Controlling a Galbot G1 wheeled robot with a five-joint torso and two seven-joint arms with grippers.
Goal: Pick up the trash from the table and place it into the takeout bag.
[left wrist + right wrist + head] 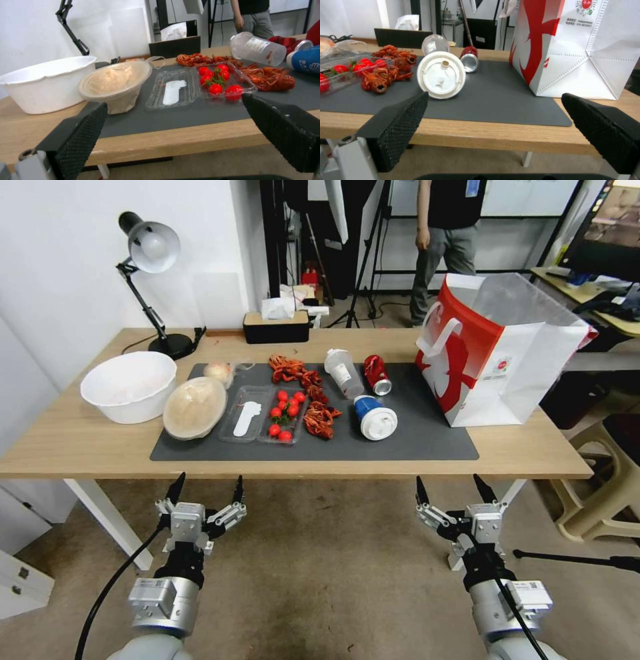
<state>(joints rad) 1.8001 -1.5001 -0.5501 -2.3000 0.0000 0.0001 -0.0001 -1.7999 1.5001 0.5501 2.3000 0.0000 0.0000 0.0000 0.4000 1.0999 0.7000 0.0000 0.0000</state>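
Both arms hung low in front of the table (80,447), short of its near edge and over the floor. The left gripper (206,490) had its fingers spread wide, holding nothing, and the right gripper (452,490) was just the same, splayed and empty. Up on the dark grey mat (413,440), the trash lay untouched: the blue paper cup (373,417) was tipped on its side with its white lid facing the robot, the crushed red can (376,373) lay just behind it, and the clear plastic cup (343,372) lay on its side beside the can. Over on the left end of the mat, the round beige lidded bowl (194,407) sat tilted, with the small pale bagged lump (219,373) just behind it. The takeout bag (527,367) stood upright and open on the right end of the mat, near the can and taller than everything around it.
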